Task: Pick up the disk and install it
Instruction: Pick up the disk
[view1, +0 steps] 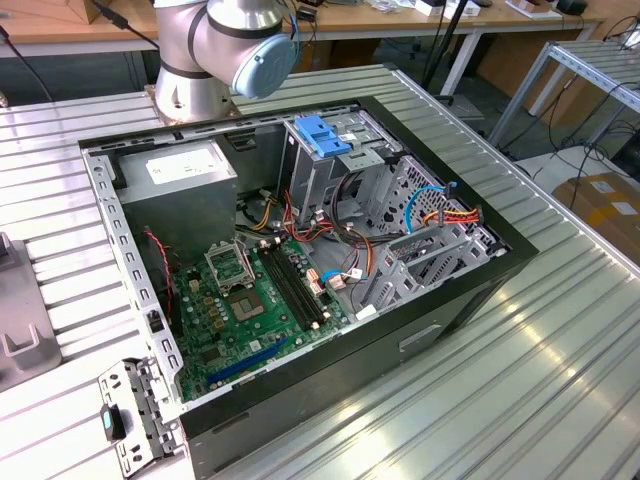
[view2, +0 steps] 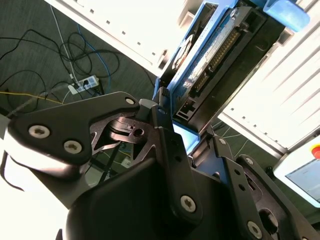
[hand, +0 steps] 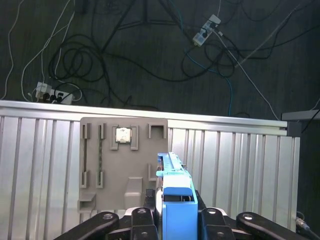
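One disk (hand: 176, 192) in tool (hand: 176, 215); open case (view1: 452, 312)

Computer case (view1: 330, 380) lies on the table (view1: 560, 380), with the arm base (view1: 190, 95) beyond it. In the first wrist view, the disk (hand: 177, 200) sits clamped in the gripper (hand: 176, 216), above the table and by the tray (hand: 125, 170).

disk (hand: 176, 200) between fingers (view2: 172, 150): light-blue carrier, dark-grey body | fingers: black, silver screws | tray (hand: 117, 170) beyond fingers: plain matte grey | table (hand: 240, 165) beyond fingers: silver, ribbed stripes | floor (hand: 150, 60): dark
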